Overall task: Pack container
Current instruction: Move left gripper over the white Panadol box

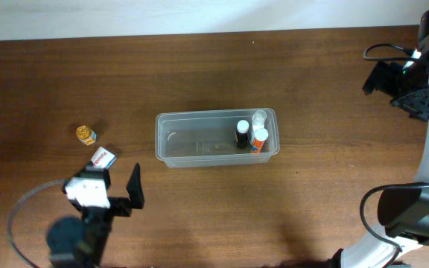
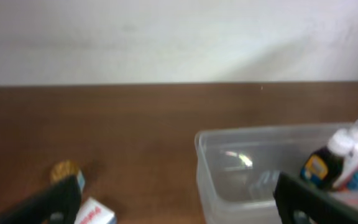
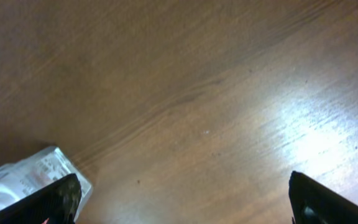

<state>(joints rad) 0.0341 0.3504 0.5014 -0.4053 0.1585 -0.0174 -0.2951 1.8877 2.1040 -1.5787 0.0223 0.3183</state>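
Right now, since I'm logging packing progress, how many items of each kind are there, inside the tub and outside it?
Bottles in the container: 3 (dark bottle, clear bottle, red-labelled white bottle)
Small yellow jar on the table: 1
Small white box on the table: 1
Total: 5

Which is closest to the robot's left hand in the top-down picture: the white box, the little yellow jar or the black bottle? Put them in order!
From the left hand:
1. White box, nearest, just ahead of it.
2. Yellow jar, a bit past the box.
3. Black bottle, farthest, off to the right inside the clear container.
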